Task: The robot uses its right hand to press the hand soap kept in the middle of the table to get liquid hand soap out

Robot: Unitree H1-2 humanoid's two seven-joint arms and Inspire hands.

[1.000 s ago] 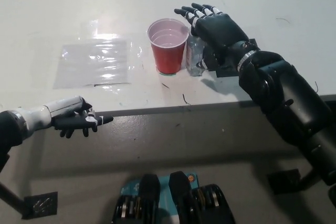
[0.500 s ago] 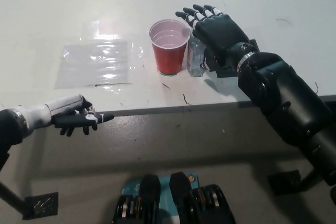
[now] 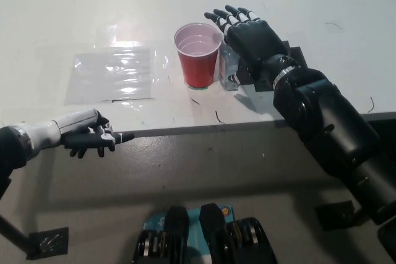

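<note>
Movement is slight: the black right hand (image 3: 250,35) has edged a touch left and lower over the clear soap bottle (image 3: 229,69), its fingers (image 3: 226,15) still spread flat and holding nothing. The bottle stands mid-worktop (image 3: 322,4), just beside the red cup (image 3: 198,54), mostly hidden under the palm. No press looks finished yet. The white left hand (image 3: 86,135) rests off the near edge, fingers loosely curled, empty.
</note>
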